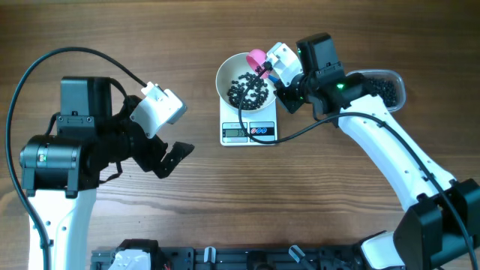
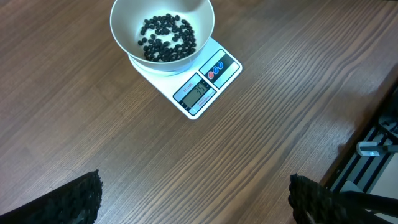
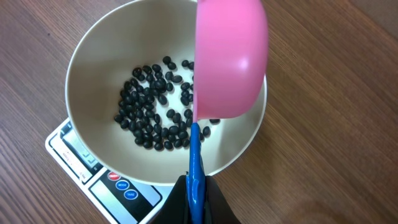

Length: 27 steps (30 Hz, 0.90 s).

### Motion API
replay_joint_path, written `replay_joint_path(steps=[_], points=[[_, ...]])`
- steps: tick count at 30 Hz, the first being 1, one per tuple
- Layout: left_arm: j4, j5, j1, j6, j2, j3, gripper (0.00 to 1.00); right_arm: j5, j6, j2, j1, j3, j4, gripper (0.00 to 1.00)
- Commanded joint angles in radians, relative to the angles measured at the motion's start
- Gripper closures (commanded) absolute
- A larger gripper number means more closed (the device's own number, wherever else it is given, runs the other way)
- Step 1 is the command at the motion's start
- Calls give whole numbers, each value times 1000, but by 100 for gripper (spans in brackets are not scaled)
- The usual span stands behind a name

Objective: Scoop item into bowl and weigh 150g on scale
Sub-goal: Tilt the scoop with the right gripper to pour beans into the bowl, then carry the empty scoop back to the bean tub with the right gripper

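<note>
1. Table [image 1: 247, 202]: brown wood-grain top, planks running left-right.
2. Scale [image 1: 249, 131]: flat on table, far middle, display and buttons on the near edge.
3. Clear tub [image 1: 400, 79]: on table, right of scale, well apart from it, far right.

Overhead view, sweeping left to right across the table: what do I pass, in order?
Left gripper → white bowl sitting on the scale → pink scoop over the bowl's right rim → right gripper → clear tub.
</note>
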Motion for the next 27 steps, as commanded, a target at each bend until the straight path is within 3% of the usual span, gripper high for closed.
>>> replay_joint_path(steps=[1, 6, 27], points=[[-1, 8, 6, 12, 4, 19, 0, 16, -2, -37, 14, 2, 13, 96], [-1, 8, 6, 12, 4, 19, 0, 101, -20, -35, 17, 3, 14, 96], [-1, 8, 6, 12, 4, 19, 0, 129, -15, -43, 70, 2, -8, 96]])
